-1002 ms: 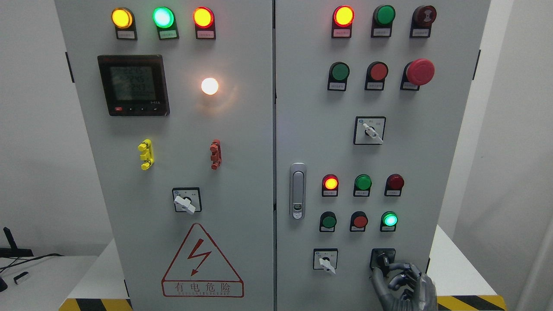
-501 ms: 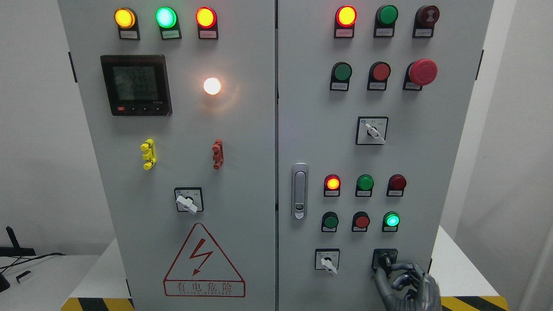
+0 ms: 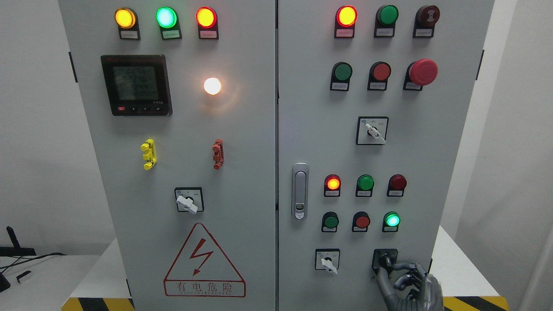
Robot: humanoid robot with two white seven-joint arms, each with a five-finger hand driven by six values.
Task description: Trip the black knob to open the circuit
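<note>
The black knob point(image 3: 384, 259) sits on its black square plate at the lower right of the grey cabinet's right door point(image 3: 406, 147). My right hand point(image 3: 386, 268) comes up from the bottom edge and pinches the knob, thumb on its left and a curled index finger point(image 3: 399, 266) on its right. The other fingers are curled below, and the thumb and index fingertips hide the lower part of the knob. My left arm does not show.
A white selector switch point(image 3: 327, 261) sits left of the knob. Above it are a lit green lamp point(image 3: 392, 220) and red and green buttons. A door latch point(image 3: 299, 190) is on the door's left side. A yellow-black striped edge point(image 3: 471, 302) runs below.
The picture slid slightly right early on. My right hand stays at the black knob and has edged a little right and down; the knob's position looks unchanged.
</note>
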